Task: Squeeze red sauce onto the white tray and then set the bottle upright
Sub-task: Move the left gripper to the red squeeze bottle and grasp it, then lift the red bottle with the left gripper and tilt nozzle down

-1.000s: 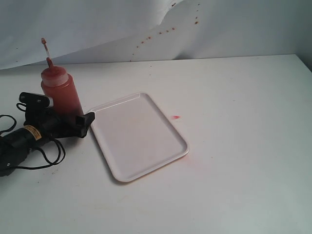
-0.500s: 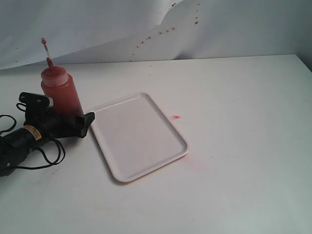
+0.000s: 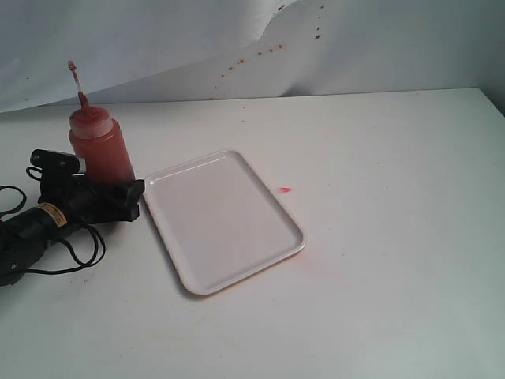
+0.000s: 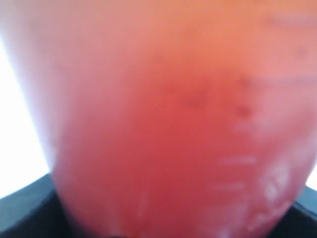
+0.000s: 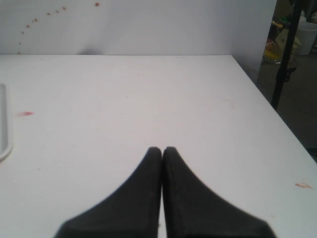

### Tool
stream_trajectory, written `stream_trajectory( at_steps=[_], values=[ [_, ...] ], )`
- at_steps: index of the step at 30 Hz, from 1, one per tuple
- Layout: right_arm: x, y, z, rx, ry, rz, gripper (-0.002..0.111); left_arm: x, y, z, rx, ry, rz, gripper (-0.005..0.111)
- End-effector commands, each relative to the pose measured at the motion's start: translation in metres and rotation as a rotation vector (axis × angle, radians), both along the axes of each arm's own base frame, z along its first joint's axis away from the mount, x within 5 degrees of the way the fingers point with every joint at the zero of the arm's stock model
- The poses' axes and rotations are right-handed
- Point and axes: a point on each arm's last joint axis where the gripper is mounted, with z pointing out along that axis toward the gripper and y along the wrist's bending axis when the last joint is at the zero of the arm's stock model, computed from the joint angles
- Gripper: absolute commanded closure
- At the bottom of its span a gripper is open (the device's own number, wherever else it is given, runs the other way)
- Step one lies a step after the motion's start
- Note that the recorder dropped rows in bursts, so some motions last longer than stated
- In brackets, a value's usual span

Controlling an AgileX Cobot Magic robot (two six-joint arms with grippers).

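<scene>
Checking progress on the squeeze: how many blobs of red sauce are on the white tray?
0. The white tray shows no sauce; one small red smear lies on the table beside it. The left pincer grips the upright bottle.

A: What lies behind the scene?
B: A white table meets a wrinkled white backdrop cloth flecked with red spots.
A: And past the table's edge?
B: Grey floor, a black pole, and clutter too small to identify.
</scene>
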Motion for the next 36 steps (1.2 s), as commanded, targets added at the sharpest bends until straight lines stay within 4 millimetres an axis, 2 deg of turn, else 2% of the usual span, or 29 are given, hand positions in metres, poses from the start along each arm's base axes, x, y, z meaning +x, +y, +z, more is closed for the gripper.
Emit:
stream_trajectory(
  at_steps=[1, 6, 10, 13, 17, 20, 23, 27, 36],
  values=[
    [0.000, 0.000, -0.001, -0.011, -0.005, 0.004, 0.108, 0.002, 0.002, 0.002, -0.004, -0.010, 0.010, 0.106],
    [0.000, 0.000, -0.001, -0.011, -0.005, 0.004, 0.108, 0.003, 0.001, 0.007, -0.019, -0.050, 0.008, 0.107],
    [0.000, 0.000, -0.001, -0.011, -0.005, 0.004, 0.108, 0.002, -0.001, 0.020, -0.081, -0.180, 0.001, 0.107],
    [0.000, 0.000, -0.001, -0.011, -0.005, 0.004, 0.108, 0.000, 0.004, 0.026, -0.090, -0.192, 0.063, 0.107],
    [0.000, 0.000, -0.001, -0.011, -0.005, 0.004, 0.108, -0.003, 0.014, 0.045, -0.102, -0.232, 0.184, 0.107],
    [0.000, 0.000, -0.001, -0.011, -0.005, 0.004, 0.108, -0.007, 0.018, 0.061, -0.014, -0.289, 0.200, 0.107],
    [0.000, 0.000, -0.001, -0.011, -0.005, 0.004, 0.108, -0.016, 0.017, 0.077, 0.102, -0.352, 0.164, 0.107],
    [0.000, 0.000, -0.001, -0.011, -0.005, 0.004, 0.108, -0.031, 0.013, 0.103, 0.133, -0.416, 0.113, 0.107],
    [0.000, 0.000, -0.001, -0.011, -0.005, 0.004, 0.108, -0.063, 0.002, 0.144, 0.203, -0.449, -0.044, 0.107]
  ],
)
